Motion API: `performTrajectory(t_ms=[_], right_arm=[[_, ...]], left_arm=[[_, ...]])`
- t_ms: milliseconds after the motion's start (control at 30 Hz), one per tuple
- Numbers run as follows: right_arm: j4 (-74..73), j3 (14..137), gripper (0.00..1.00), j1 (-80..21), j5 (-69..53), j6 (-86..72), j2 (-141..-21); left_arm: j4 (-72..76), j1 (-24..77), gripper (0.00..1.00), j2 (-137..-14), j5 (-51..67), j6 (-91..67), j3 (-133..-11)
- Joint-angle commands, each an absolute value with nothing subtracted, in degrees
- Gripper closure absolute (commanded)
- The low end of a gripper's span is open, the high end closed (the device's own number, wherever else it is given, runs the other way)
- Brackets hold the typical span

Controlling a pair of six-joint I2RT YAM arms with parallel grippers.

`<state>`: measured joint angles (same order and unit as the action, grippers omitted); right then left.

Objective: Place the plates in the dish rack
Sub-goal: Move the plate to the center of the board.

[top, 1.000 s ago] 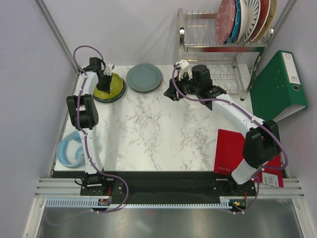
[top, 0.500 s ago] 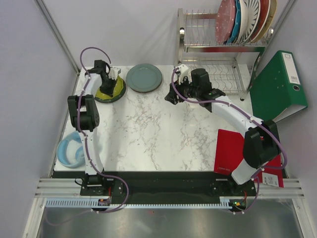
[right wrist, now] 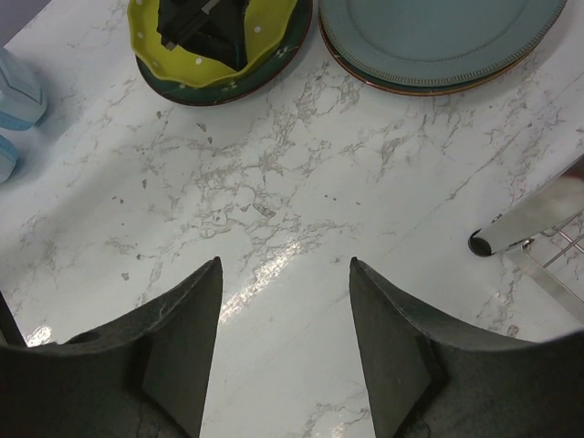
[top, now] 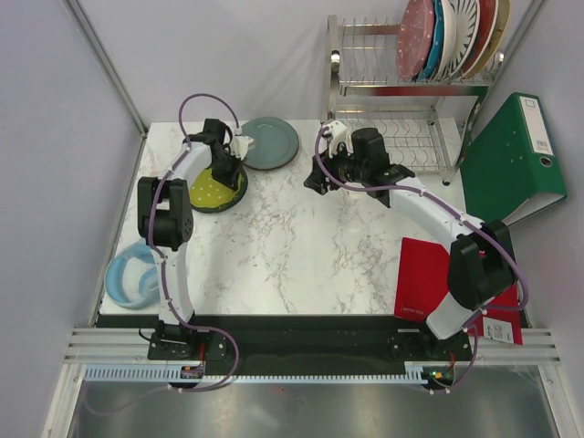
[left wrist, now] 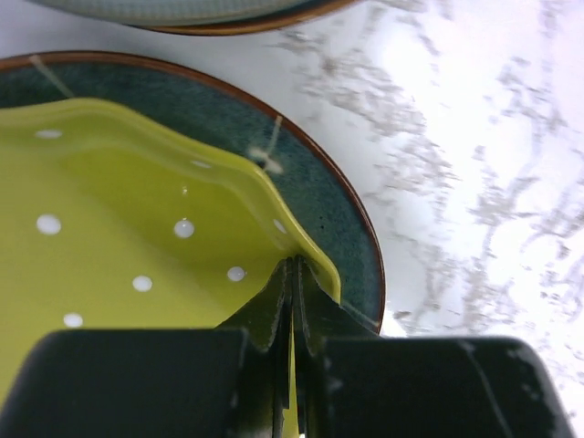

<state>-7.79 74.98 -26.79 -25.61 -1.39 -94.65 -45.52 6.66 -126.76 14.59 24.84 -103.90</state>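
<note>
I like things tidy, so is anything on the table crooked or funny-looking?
No. The lime plate is lying flat. The left gripper is shut and pushing against the inside of its rim, with the dark green plate underneath. Nothing looks spilled or broken.

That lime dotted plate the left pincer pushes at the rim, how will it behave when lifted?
Probably stiff: the lime plate shows no bend under the left pincer. Its glossy glaze may slip if pinched only at the edge. Held off-centre, it likely tilts.

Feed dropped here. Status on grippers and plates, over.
Left gripper shut, pushing lime-green dotted round plate, over dark green plate. Right gripper open, empty, between it and shiny steel wire dish rack.
</note>
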Motion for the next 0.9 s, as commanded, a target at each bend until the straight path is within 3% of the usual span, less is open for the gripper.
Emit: performTrajectory(t_ms=[0,633,867], right_arm=[[-7.4,73.7,0.35,-26.9,-26.0,-0.4,-92.1],[-11.7,67.5,0.34,-26.2,-22.1,3.3,-86.3],[-14.9,64.6,0.33,-24.5,-20.0,4.4,-82.5]], left_arm=[[-54.1,10.8,0.98,-127.1,22.2,25.0,-97.9],[-52.3,26.6,0.98,-121.4,32.1,15.2,-92.0],[-50.0,32.2,0.98,-114.7,33.6,13.2,-84.3]])
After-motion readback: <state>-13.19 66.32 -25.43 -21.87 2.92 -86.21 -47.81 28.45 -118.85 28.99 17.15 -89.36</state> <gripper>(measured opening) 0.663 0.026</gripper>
